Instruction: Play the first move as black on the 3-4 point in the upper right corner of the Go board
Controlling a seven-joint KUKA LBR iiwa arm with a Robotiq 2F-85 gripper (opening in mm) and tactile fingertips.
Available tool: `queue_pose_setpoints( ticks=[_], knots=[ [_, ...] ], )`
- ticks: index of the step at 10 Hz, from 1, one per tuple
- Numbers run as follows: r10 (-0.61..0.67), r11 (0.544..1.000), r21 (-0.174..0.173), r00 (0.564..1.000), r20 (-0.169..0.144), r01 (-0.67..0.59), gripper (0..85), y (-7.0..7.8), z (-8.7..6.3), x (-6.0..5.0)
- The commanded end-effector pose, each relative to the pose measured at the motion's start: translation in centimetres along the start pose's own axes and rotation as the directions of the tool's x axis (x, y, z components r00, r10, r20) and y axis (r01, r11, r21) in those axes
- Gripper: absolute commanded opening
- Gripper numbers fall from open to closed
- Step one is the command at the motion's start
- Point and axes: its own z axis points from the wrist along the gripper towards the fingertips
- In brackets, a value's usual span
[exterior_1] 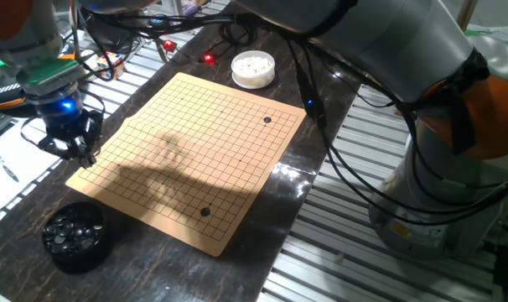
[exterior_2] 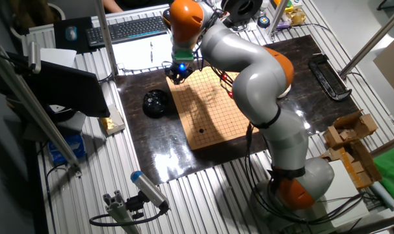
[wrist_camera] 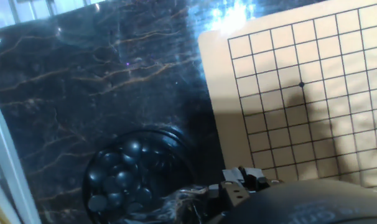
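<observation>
The wooden Go board (exterior_1: 195, 143) lies on the dark marble table top. Two black stones sit on it: one (exterior_1: 266, 120) near the corner by the white bowl, one (exterior_1: 205, 212) near the front edge, which also shows in the other fixed view (exterior_2: 201, 130). My gripper (exterior_1: 80, 149) hangs above the board's left corner and also shows in the other fixed view (exterior_2: 177, 73). Its fingers are shut and hold no stone. A black bowl (exterior_1: 76, 236) full of black stones (wrist_camera: 123, 174) stands near that corner, below the hand.
A white bowl (exterior_1: 253, 69) of white stones stands beyond the board's far corner. Cables (exterior_1: 338, 143) and the arm's base lie to the right. A keyboard (exterior_2: 129, 29) and papers lie behind the table. Red lights (exterior_1: 209, 58) glow at the back.
</observation>
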Motion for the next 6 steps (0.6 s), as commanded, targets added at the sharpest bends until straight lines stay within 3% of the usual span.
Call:
queue_pose_setpoints(
  ticks=[1,4,6],
  knots=[
    [-0.008,1.0,0.027,1.0,0.014,0.007,9.7,0.07,0.02,0.03],
    [-0.002,1.0,0.03,1.0,-0.017,0.003,10.3,0.07,0.02,0.03],
    [-0.006,0.997,0.074,1.0,-0.015,0.007,10.0,0.07,0.02,0.03]
  ],
)
